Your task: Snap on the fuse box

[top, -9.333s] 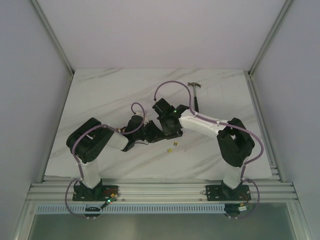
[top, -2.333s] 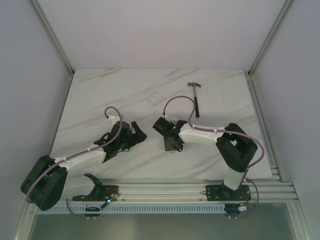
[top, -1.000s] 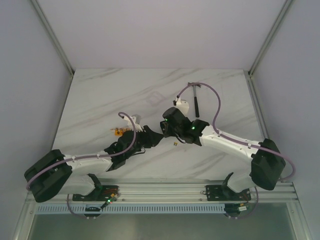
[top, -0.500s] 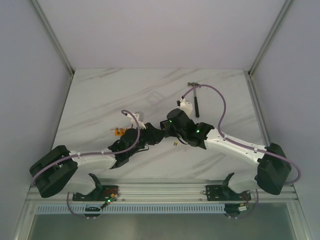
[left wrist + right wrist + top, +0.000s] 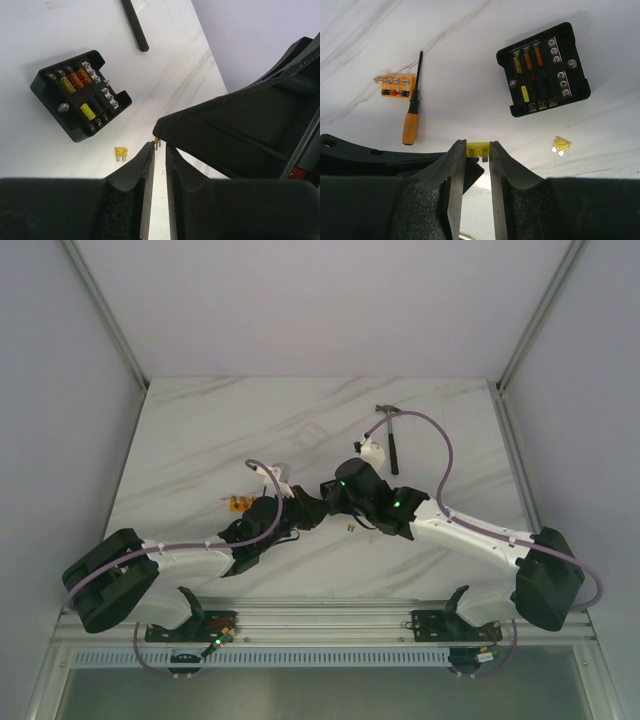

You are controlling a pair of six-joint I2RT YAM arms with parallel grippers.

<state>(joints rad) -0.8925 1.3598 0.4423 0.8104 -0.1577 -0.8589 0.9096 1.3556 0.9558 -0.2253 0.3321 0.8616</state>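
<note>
The fuse box [image 5: 542, 70] is a black square box lying open-topped on the table, with orange and yellow fuses in its slots; it also shows in the left wrist view [image 5: 80, 95]. My right gripper [image 5: 478, 148] is shut on a small yellow fuse [image 5: 478, 149], held above the table. My left gripper [image 5: 160, 147] meets it tip to tip, its jaws a narrow slit apart with the fuse's prongs [image 5: 157, 141] at their tips. A faint clear square lid [image 5: 311, 437] lies farther back.
A loose yellow fuse [image 5: 561, 145] lies near the box. A small orange block [image 5: 395, 86] and an orange-handled screwdriver [image 5: 412, 115] lie to the left. A hammer [image 5: 392, 440] rests at the back right. Both arms cross the table's middle.
The left gripper's jaws have narrowed from wider apart to a thin slit. Both arms have risen, with the two grippers tip to tip.
</note>
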